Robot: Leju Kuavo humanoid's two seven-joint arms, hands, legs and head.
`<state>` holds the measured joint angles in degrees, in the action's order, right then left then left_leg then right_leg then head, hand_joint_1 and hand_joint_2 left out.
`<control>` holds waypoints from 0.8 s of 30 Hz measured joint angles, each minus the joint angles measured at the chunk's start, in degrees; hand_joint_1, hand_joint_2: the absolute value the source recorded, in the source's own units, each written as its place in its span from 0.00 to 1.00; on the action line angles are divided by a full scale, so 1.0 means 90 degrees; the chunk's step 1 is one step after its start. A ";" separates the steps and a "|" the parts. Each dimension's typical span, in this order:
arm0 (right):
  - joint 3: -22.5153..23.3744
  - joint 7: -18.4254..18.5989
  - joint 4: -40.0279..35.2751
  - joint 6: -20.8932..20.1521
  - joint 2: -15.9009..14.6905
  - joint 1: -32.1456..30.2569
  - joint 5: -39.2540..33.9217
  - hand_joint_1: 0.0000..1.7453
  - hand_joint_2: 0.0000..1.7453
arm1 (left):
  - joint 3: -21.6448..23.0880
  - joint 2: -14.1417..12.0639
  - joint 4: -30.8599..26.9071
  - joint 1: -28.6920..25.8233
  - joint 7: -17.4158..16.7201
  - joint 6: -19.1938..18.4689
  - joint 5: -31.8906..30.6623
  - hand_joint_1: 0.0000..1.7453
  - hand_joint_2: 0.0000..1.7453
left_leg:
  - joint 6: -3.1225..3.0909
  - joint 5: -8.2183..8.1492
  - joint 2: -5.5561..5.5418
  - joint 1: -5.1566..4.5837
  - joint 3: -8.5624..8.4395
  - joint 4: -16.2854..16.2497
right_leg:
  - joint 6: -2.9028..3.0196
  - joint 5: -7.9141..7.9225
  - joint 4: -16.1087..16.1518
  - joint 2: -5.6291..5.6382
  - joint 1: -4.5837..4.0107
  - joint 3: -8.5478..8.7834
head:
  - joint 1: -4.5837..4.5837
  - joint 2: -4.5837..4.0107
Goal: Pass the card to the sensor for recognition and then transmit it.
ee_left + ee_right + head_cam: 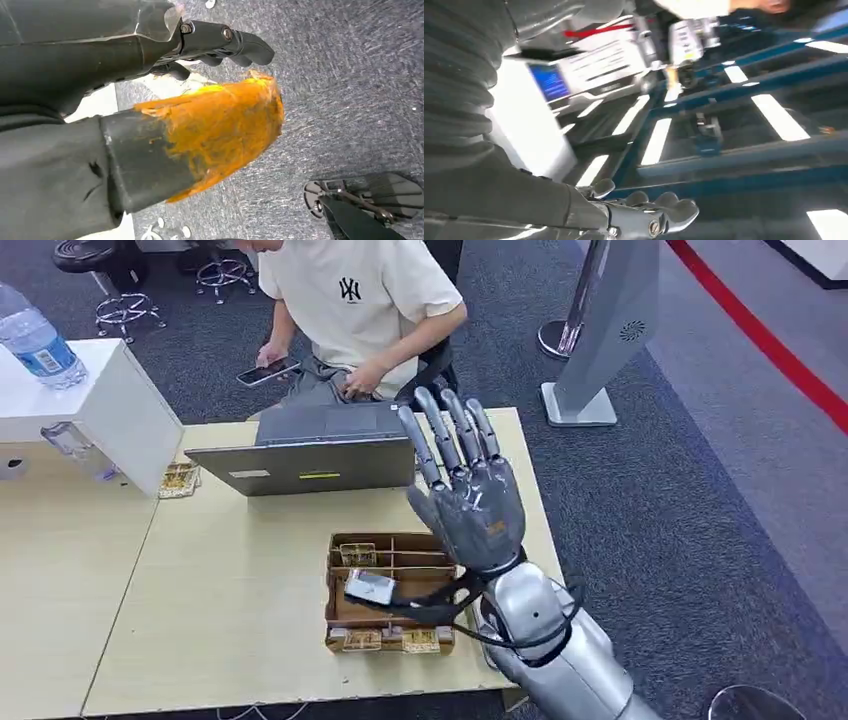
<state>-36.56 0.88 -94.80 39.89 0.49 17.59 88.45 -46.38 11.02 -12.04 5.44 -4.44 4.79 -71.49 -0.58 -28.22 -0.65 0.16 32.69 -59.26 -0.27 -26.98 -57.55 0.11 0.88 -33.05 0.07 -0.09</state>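
- Cards [362, 640] with a gold pattern lie on the broad pale table [230, 580], slotted into the front row of a compartment tray.
- A person [350, 300] in a cream shirt sits across the table, a phone [267, 372] in one hand.
- A grey laptop [320, 455] stands open at the table's far edge, its lid back facing the robot.
- The right hand [470, 495] is raised over the table, just beyond the tray's right end. Its fingers are straight and spread, and it holds nothing.
- The left hand [215, 120] hangs over grey carpet. Its thumb is smeared orange and its dark fingers [225, 37] are open, nearly straight.
- The brown compartment tray [390, 622] sits near the table's front right.
- A pale flat device [370, 587] on the right wrist juts out over the tray's left part.
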 joint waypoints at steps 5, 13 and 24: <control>0.0561 -0.1428 -0.0745 -0.0005 0.0578 -0.1138 -0.0438 0.00 1.00 | -0.0104 0.0007 0.0000 -0.0041 0.0000 0.0058 0.0051 0.00 0.00 | 0.0000 -0.0001 0.0000 0.0000 0.0001 0.0000 | 0.0001 -0.0002 0.0000 -0.0001 0.0000 -0.0001 | 0.0000 0.0000; 0.1501 -0.3148 -0.0946 -0.0005 0.1398 -0.2265 -0.0886 0.00 1.00 | -0.0250 0.0017 0.0000 -0.0054 0.0002 0.0073 0.0051 0.00 0.00 | 0.0000 -0.0001 0.0004 -0.0001 -0.0002 0.0000 | 0.0001 0.0001 0.0000 0.0003 0.0001 0.0002 | 0.0000 0.0000; 0.1840 -0.3199 -0.0961 -0.0005 0.1522 -0.2434 -0.0898 0.27 1.00 | -0.0289 0.0034 0.0000 -0.0051 0.0002 0.0073 0.0051 0.00 0.00 | 0.0000 0.0000 0.0004 -0.0002 -0.0004 -0.0001 | 0.0000 0.0001 0.0000 0.0006 0.0002 0.0003 | 0.0000 0.0000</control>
<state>-20.00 -27.91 -103.45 39.85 14.19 -4.31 80.37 -48.98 11.32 -12.04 4.98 -4.41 5.44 -71.04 -0.58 -28.23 -0.62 0.15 32.66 -59.27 -0.27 -26.97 -57.55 0.16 0.90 -33.02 0.07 -0.09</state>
